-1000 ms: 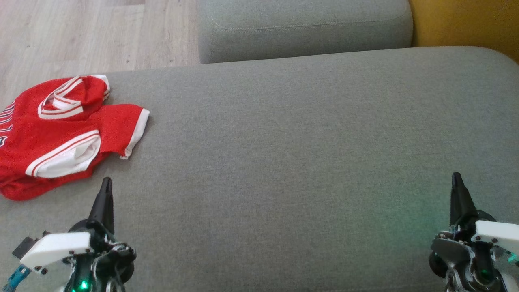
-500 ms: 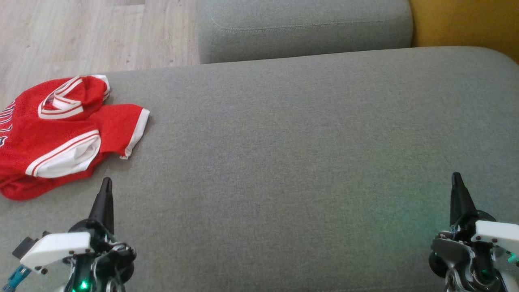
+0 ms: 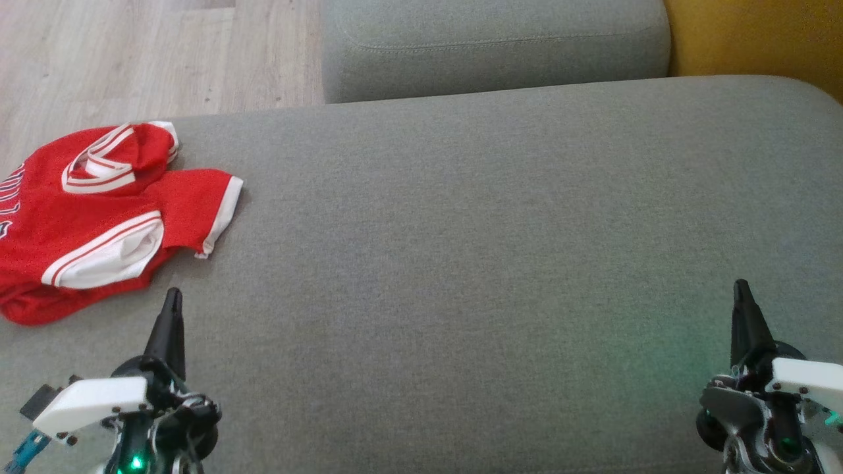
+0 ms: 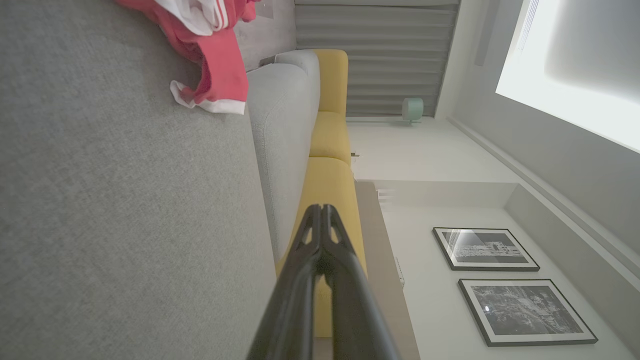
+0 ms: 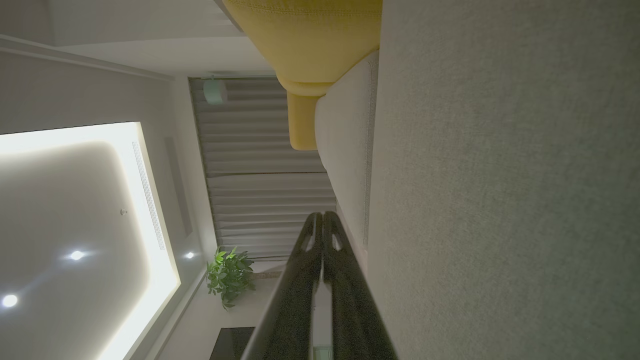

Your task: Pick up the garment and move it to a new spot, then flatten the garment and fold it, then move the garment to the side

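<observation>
Grey sofa fabric makes up one broad seat in the head view, and the jersey lies on it at the far left corner. It is red with white trim, loosely crumpled, not flat. The striped collar sits on its far side, and one sleeve with a white cuff sticks out to the right. Its left part runs off the picture's edge, where some white lettering shows. In the left wrist view the jersey bunches on the grey fabric, with a white-edged flap trailing out.

The left hand is just on the near side of the jersey, its tip close to the red hem but not touching. Its two dark fingers are pressed together with nothing between them, and the left wrist view shows the same hand with its tips meeting. The right hand is well apart from the jersey, across the seat on the right. Its fingers are also pressed together and empty, as the right wrist view shows.

Beyond the jersey lies pale wood floor. To the right of the floor is a second grey cushion, then a yellow cushion in the far corner. The wrist views also catch a pleated curtain, two framed prints and a plant.
</observation>
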Motion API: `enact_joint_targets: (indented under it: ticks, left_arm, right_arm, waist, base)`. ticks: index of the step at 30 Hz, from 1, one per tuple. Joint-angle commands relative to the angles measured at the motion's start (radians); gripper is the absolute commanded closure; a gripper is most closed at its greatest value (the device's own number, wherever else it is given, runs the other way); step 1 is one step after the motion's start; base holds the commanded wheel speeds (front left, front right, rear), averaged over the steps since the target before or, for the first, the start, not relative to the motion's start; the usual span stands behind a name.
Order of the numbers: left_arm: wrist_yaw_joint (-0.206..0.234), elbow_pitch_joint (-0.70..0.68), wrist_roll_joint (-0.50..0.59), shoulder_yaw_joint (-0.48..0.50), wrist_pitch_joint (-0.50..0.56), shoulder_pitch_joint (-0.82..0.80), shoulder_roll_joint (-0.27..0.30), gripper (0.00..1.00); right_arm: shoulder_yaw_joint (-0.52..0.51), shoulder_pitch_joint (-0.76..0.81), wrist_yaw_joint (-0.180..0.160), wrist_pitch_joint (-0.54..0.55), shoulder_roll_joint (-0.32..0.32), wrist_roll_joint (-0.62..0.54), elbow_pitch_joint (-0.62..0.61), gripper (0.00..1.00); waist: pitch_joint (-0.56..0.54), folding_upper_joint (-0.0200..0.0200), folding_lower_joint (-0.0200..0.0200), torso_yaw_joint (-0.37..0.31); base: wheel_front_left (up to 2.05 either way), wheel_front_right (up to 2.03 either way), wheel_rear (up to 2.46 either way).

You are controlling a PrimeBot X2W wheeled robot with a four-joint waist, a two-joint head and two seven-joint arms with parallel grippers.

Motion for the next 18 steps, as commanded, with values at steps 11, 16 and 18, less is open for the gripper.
enact_joint_targets:
  ticks: [11, 16, 18]
  left_arm:
    - [-0.007, -0.030, 0.007, 0.035, 0.007, -0.059, 0.009, 1.00]
    - [-0.007, -0.030, 0.007, 0.035, 0.007, -0.059, 0.009, 1.00]
    - [-0.007, -0.030, 0.007, 0.035, 0.007, -0.059, 0.009, 1.00]
  right_arm:
    - [0.021, -0.056, -0.001, 0.006, -0.009, 0.007, -0.037, 1.00]
    - [0.021, -0.056, -0.001, 0.006, -0.009, 0.007, -0.037, 1.00]
    - [0.021, -0.056, -0.001, 0.006, -0.009, 0.007, -0.037, 1.00]
  waist:
    - [0.000, 0.0000, 0.0000, 0.000]
    - [0.000, 0.0000, 0.0000, 0.000]
    - [0.000, 0.0000, 0.0000, 0.000]
  base:
    - [0.00, 0.00, 0.00]
    - [0.00, 0.00, 0.00]
    - [0.00, 0.00, 0.00]
